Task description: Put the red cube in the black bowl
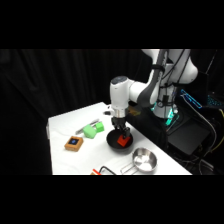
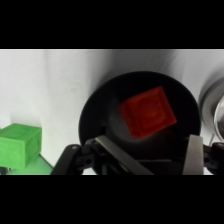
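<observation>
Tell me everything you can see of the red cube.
The red cube is small, plain red-orange and looks like matte plastic, with a faint raised pattern on its top face. It lies inside the black bowl, slightly skewed, resting on the bowl's floor. The gripper hangs just above it with jaws open, not touching it.

The white arm (image 1: 150, 90) reaches down from the upper right, wrist vertical; the gripper (image 1: 121, 132) hangs low, its fingers (image 2: 194, 152) seemingly spread apart
</observation>
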Motion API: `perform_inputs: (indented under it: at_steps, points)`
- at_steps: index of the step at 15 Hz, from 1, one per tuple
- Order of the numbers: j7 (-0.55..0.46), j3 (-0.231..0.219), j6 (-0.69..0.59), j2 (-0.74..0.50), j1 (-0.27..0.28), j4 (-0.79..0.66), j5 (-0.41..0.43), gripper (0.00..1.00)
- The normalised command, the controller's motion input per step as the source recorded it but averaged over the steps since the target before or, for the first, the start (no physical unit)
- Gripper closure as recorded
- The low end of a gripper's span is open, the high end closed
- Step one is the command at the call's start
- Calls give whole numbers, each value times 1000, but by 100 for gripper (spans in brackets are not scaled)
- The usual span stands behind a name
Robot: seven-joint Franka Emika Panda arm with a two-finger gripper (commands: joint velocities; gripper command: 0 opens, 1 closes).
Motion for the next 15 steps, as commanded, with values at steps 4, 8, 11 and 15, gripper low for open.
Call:
perform_inputs:
  at_steps: [4,8,11,15]
  points:
    - [-92,32,-287,-262,-27,44,-11,0]
    - [-139,28,-555,-349,-67,116,27,0]
    - [-123,-8,-536,-281,-83,185,10,0]
    - [-154,-7,-436,-188,-74,194,48,0]
